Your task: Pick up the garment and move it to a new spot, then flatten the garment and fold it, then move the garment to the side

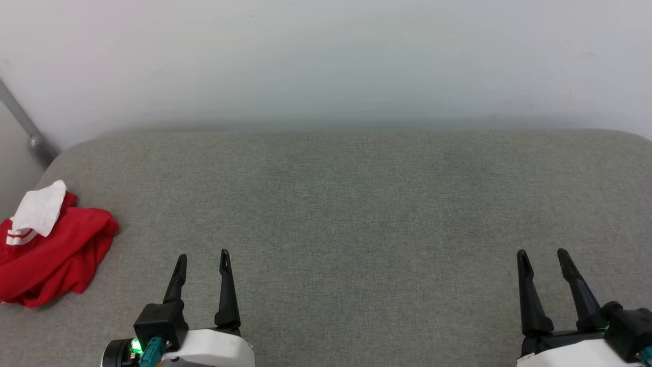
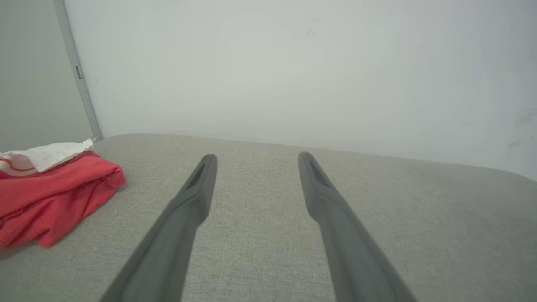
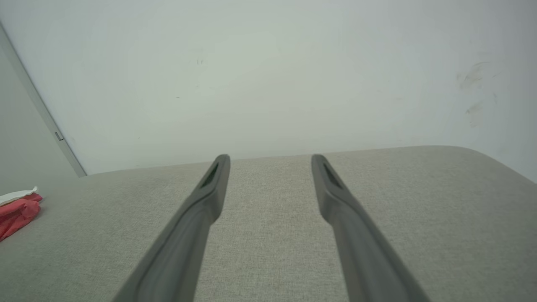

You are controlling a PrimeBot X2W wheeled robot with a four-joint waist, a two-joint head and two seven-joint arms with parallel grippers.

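The garment (image 1: 53,250) lies crumpled in a red heap at the far left of the grey fabric surface (image 1: 346,204), a white sleeve and striped seam on top. It also lies at the left of the left wrist view, garment (image 2: 50,195), and small at the left edge of the right wrist view, garment (image 3: 16,212). My left gripper (image 1: 202,256) is open at the lower left, to the right of the heap and apart from it. My right gripper (image 1: 542,254) is open at the lower right, far from the garment. Nothing sits between either pair of fingers.
A pale wall (image 1: 326,61) rises right behind the surface's rounded far edge. A grey metal bar (image 1: 23,125) slants down at the far left corner, just beyond the garment.
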